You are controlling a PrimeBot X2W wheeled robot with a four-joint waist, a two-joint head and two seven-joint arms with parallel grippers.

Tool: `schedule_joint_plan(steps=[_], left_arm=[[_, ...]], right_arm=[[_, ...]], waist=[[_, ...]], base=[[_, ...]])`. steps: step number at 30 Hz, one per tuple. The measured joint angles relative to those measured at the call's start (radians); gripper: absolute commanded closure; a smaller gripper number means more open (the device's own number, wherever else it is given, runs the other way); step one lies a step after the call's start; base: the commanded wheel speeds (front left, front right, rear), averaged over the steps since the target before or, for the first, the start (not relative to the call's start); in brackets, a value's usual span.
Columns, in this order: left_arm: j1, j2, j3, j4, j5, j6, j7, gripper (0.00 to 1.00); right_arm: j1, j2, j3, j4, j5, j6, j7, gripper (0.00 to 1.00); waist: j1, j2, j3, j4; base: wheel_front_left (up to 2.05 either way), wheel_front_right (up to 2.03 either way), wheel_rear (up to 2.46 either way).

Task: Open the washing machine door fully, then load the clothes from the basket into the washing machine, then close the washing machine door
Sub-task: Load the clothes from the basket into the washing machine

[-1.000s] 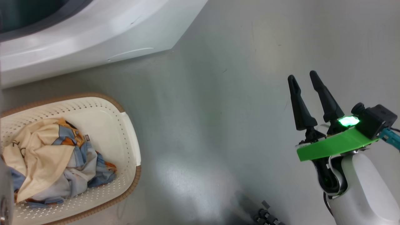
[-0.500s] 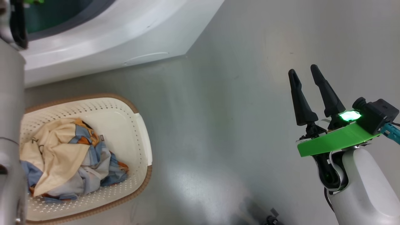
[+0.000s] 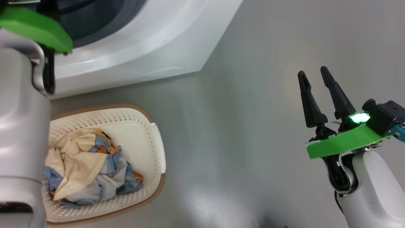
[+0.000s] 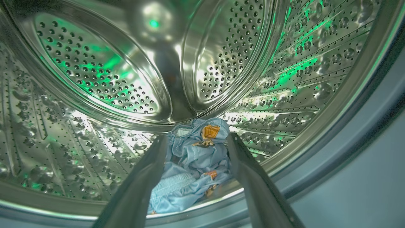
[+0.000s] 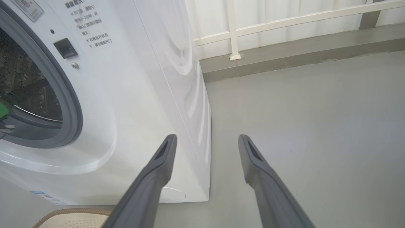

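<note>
Basket (image 3: pixel 139 126) low at the left of the head view, on the grey floor (image 3: pixel 240 126) just in front of the washing machine (image 3: pixel 152 41). Holds a crumpled heap of clothes (image 3: pixel 91 167) (cream on top, blue and orange beneath). Pale left forearm (image 3: pixel 22 126) up the left edge, across part of the basket, stretched toward the machine's dark opening. Right claw (image 3: pixel 312 71) at the right, over bare floor, well apart from basket and machine, fingers spread and empty.

Left wrist view: left claw (image 4: pixel 197 136) released, fingers wide apart, at the mouth of the perforated steel drum (image 4: pixel 95 79). Beyond the fingertips, a light-blue garment (image 4: pixel 193 158) with an orange-brown print, bunched on the drum wall near the front lip, gripped by neither finger.

Right wrist view: same open right claw, pointing at the machine's front corner. Grey gasket (image 5: pixel 74 110) around the uncovered opening, brown basket rim at the bottom edge, white railing (image 5: pixel 232 31) behind.
</note>
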Motion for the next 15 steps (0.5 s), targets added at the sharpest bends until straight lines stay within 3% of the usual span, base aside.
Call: schedule_joint_plan(steps=[15], left_arm=[[0.293,-0.011,0.049,-0.207,-0.008,0.001,0.000,0.00]], right_arm=[[0.039,-0.029,-0.018,0.011,0.000,0.000,0.000,0.00]], waist=[[0.0000,0.0000,-0.099,0.079]], base=[[0.00,0.00,0.00]])
